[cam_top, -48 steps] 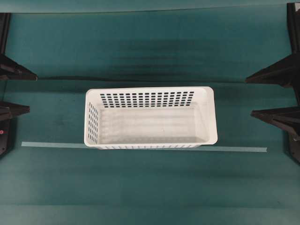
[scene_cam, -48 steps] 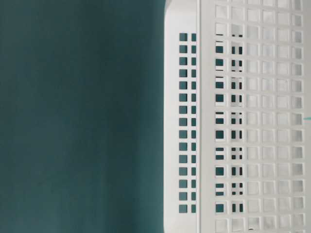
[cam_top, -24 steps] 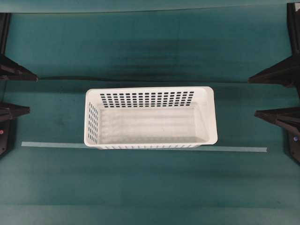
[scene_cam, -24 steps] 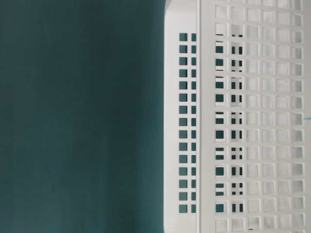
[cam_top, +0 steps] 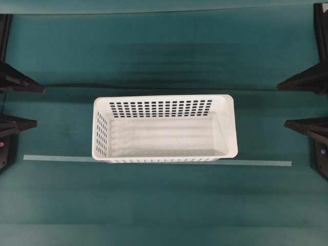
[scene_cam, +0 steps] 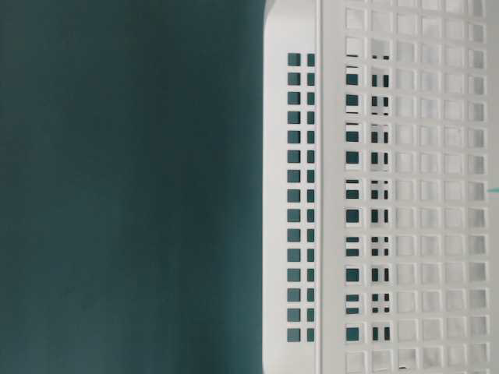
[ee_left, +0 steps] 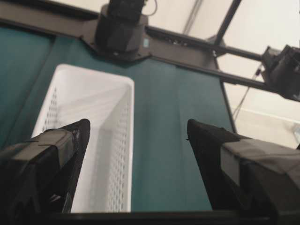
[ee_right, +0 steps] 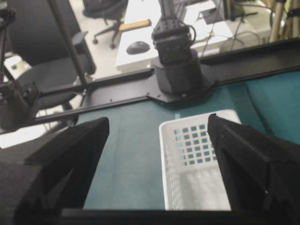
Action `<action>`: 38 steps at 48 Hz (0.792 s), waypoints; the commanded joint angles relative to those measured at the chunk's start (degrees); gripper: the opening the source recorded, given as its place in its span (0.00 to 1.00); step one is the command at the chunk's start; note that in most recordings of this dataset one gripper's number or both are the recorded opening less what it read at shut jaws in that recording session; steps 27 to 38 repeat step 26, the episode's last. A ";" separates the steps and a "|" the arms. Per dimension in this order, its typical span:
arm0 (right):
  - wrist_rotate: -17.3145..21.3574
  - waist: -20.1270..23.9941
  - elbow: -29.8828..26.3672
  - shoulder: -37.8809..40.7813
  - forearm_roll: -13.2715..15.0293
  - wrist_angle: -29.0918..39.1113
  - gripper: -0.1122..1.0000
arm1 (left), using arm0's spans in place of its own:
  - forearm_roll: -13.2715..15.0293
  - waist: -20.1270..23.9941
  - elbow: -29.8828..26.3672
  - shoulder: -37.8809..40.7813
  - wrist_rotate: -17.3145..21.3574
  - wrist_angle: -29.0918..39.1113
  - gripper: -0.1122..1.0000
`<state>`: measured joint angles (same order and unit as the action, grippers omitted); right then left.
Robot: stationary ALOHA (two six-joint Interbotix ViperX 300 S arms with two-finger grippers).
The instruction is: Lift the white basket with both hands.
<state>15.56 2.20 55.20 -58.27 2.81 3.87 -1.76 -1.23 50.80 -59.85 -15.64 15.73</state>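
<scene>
Overhead view: the white basket (cam_top: 164, 129) sits flat in the middle of the green table (cam_top: 164, 205), its near long wall just over a pale tape line (cam_top: 56, 158). The left gripper (cam_top: 18, 105) pokes in at one edge with its jaws spread wide, the right gripper (cam_top: 306, 105) at the other edge, also spread. Both are well apart from the basket, nothing held. The risk from here, as I judge it: if one arm reaches a short end before the other, it could shove the light basket sideways or skew it, and the second grip would miss the rim.

Table-level view: only the basket's perforated wall (scene_cam: 390, 187) and a rounded corner against green. No gripper shows here, but you see the holes run down the wall, which overhead also reveals. A fingertip could snag in one of those holes.

Left wrist view: the left gripper (ee_left: 136, 140) is gaping, and the basket (ee_left: 89, 140) lies ahead but off to one side, behind one finger (ee_left: 56, 159). So the approach isn't centred, something overhead doesn't make plain.

Right wrist view: the right gripper (ee_right: 157, 140) is wide apart too, the basket's end wall (ee_right: 197, 145) ahead between the fingers, nearer one of them. Only here does the office chair (ee_right: 51, 42) show.
</scene>
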 commanded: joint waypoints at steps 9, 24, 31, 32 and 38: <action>0.00 0.09 -0.26 0.00 0.18 0.79 0.92 | -0.09 -0.18 -0.79 0.79 0.00 -0.53 0.91; 0.26 0.09 -0.26 0.00 0.18 0.88 0.92 | -0.09 -0.18 -0.09 0.79 0.00 -0.35 0.91; 0.26 0.09 -0.18 -0.09 0.18 0.97 0.92 | -0.09 -0.18 0.26 0.70 -0.09 -0.35 0.91; 0.26 0.09 -0.18 -0.09 0.18 0.97 0.92 | -0.09 -0.18 0.26 0.70 -0.09 -0.35 0.91; 0.26 0.09 -0.18 -0.09 0.18 0.97 0.92 | -0.09 -0.18 0.26 0.70 -0.09 -0.35 0.91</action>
